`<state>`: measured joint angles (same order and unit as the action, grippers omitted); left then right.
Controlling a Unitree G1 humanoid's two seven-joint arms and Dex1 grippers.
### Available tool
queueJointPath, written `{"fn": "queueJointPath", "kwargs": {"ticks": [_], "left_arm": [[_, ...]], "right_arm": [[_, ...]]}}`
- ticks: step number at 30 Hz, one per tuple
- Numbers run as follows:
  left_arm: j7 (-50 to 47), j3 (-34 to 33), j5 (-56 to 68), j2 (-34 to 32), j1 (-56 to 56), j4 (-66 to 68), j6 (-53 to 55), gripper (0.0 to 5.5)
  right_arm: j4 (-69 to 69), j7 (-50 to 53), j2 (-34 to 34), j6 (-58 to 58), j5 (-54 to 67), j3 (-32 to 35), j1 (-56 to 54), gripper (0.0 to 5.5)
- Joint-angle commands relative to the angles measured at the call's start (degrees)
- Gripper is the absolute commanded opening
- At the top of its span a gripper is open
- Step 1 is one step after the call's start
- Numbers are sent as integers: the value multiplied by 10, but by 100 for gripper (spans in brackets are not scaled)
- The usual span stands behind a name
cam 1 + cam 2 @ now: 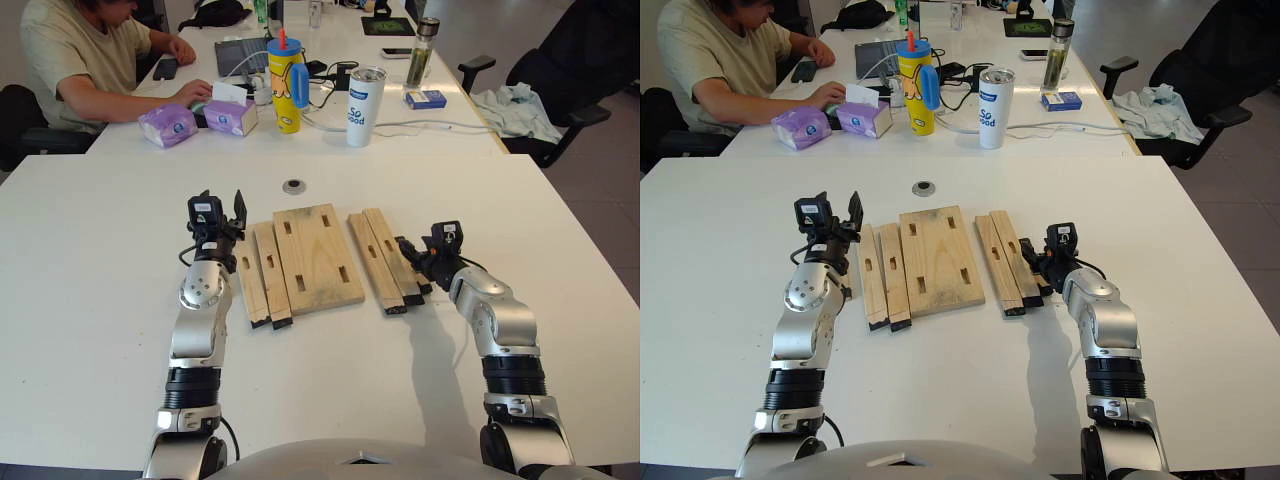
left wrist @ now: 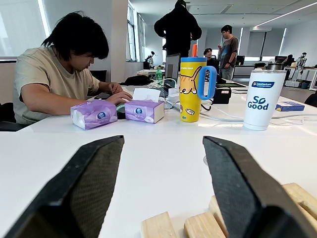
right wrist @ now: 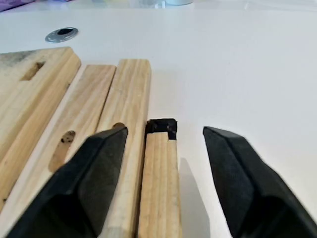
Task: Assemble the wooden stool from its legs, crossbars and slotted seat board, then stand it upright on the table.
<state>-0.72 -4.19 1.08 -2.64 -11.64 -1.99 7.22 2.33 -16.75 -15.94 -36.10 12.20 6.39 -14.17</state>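
Jaws wide, right gripper (image 1: 412, 258) hovers over the thin black-tipped crossbar (image 3: 158, 188) right of centre, seat board (image 1: 318, 255) flat mid-frame, left gripper (image 2: 163, 140) wide too, so best drop lower, square up, then pinch.

Left arm (image 1: 196, 330), right arm (image 1: 503, 335): silver-grey rounded shells, black ribbed collars near the base.
Left end effector (image 1: 221, 212): black — two wedge-shaped fingers (image 2: 84, 193) with textured pads, a small white label (image 1: 203, 208).
Right end effector (image 3: 163, 168): black, matching wedges.
Cables (image 1: 183, 256): thin, black, looping at the wrists.
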Motion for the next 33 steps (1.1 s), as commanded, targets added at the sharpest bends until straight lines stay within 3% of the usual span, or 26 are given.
{"fn": "queueJointPath", "kwargs": {"ticks": [1, 8, 15, 21, 29, 33], "left_arm": [[6, 1, 3, -3, -10, 12, -2, 298], [8, 1, 2, -1, -13, 18, -6, 298], [7, 1, 2, 2, -13, 21, -9, 298], [11, 2, 3, 1, -13, 20, -8, 298], [12, 5, 3, 2, -13, 22, -9, 298], [11, 5, 3, 2, -14, 23, -11, 298]], "right_arm": [[2, -2, -4, -9, 4, 3, 3, 282], [59, -41, -53, -13, 12, 27, -42, 282], [85, -142, -108, -29, -1, -42, -52, 282], [83, -146, -107, -35, -1, -44, -43, 282], [94, -128, -87, -58, 38, 5, -54, 282], [105, -137, -108, -42, 8, -25, -54, 282]]}}
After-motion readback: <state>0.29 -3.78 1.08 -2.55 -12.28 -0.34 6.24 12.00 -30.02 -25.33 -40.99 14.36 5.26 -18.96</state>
